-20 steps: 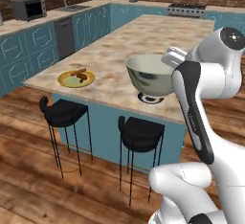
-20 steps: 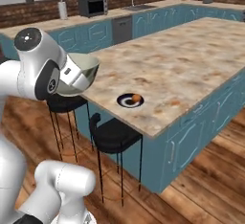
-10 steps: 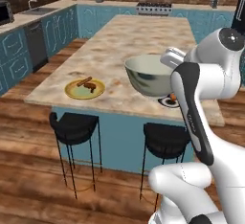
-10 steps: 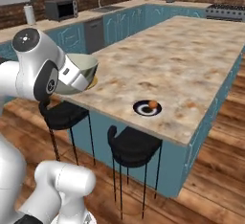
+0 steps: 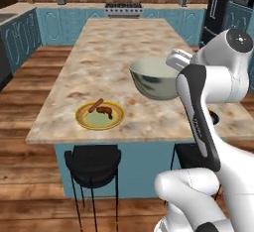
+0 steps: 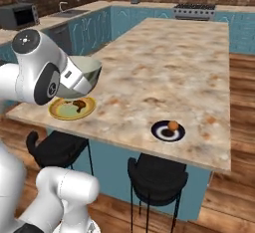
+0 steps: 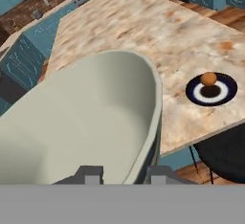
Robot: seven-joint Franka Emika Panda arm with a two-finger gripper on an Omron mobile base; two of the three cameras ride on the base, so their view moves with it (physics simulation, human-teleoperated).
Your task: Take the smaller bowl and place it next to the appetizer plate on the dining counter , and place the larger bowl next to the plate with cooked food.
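From the left base view, the larger bowl (image 5: 154,79) hangs right of centre, above the worktop (image 5: 114,57), carried at its right rim by the end effector (image 5: 174,62), whose finger tips are hidden behind the white hand. Its pale inside looks empty. At lower left of centre, the plate with cooked food (image 5: 100,115) lies near the worktop's front edge, with a brown sausage and meat pieces on its greenish middle. A black stool (image 5: 93,162) stands below it.

From the right base view, the bowl (image 6: 83,73) sits at the left of the frame, partly behind the white arm, raised directly above the yellow-rimmed plate (image 6: 72,108) and clear of it. This view adds a small dark plate (image 6: 168,130) at lower right of centre, carrying one orange round piece, well apart from the yellow plate. A second stool (image 6: 157,175) stands under it.

In the hand view, the bowl (image 7: 86,127) covers the left and centre, its rim running between the two finger tips at the bottom edge; the end effector (image 7: 123,174) is narrowed on that rim. The dark plate (image 7: 211,88) with its orange piece lies at the right, on the worktop's edge.
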